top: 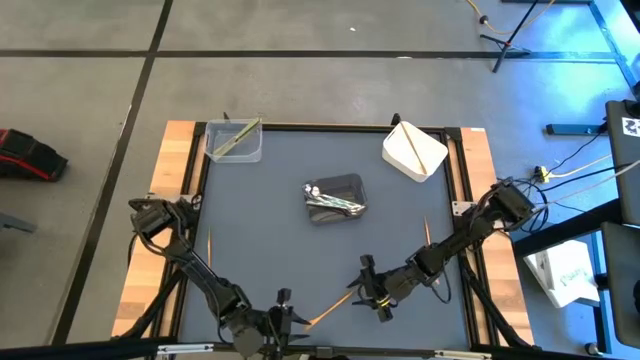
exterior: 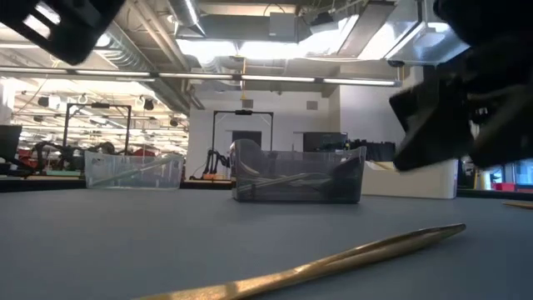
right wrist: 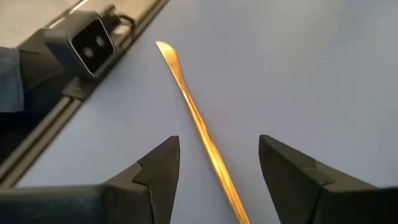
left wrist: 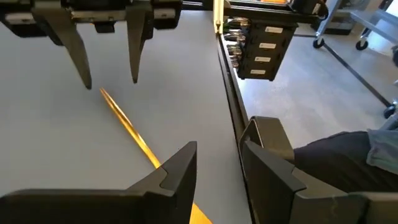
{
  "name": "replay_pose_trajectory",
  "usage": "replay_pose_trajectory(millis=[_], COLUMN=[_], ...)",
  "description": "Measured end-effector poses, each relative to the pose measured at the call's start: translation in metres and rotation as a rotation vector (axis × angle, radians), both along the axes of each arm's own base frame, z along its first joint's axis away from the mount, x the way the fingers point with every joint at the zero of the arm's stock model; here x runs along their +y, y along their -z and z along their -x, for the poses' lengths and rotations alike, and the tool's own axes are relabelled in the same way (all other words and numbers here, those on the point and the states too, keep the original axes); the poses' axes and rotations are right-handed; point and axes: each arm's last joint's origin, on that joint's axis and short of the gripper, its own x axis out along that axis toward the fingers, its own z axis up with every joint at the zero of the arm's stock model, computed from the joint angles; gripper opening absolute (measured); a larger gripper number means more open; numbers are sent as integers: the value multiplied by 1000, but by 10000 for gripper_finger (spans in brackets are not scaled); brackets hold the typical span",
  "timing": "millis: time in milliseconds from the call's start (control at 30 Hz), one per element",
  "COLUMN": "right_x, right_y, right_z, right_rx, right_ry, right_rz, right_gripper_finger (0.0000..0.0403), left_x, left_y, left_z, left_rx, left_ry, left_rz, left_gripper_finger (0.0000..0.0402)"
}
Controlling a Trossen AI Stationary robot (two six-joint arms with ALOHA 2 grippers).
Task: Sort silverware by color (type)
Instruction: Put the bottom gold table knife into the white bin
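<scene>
**Tan utensil lying between open fingers, three tubs waiting behind**

Nearest to us in the low view, a tan wood-coloured utensil [exterior: 350, 254] is lying flat on the grey surface [top: 270, 220], close to its front edge. We are seeing the right gripper [top: 372, 290] hovering over one end of it, its fingers [right wrist: 155, 171] standing apart on either side of the slim shaft and gripping nothing. The left gripper [top: 283, 318] is sitting just beside the utensil's other end, fingers also spread and empty.

Farther back, the dark grey tub [top: 345, 186] at the middle of the surface is holding several shiny silver pieces [top: 335, 203]. The clear tub [top: 216, 150] at the far left corner is holding pale green utensils [top: 236, 138]. The white tub [top: 398, 153] at the far right is carrying one tan piece [top: 413, 148] lying across it. Two more tan utensils are lying loose on the surface, one [top: 209, 246] near the left arm, one [top: 426, 232] near the right arm.
</scene>
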Motion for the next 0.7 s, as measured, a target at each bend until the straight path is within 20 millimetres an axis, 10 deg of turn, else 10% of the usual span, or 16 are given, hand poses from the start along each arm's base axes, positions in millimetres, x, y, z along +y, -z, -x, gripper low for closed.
replay_pose_trajectory(millis=[700], right_x=[18], right_y=[50], right_z=[-43], right_rx=[-15], right_ry=[-29], right_rz=[-1], right_gripper_finger=[171], left_x=[14], left_y=[4], left_z=[-14], left_rx=[39], left_ry=[1], left_rz=[8], left_gripper_finger=[125])
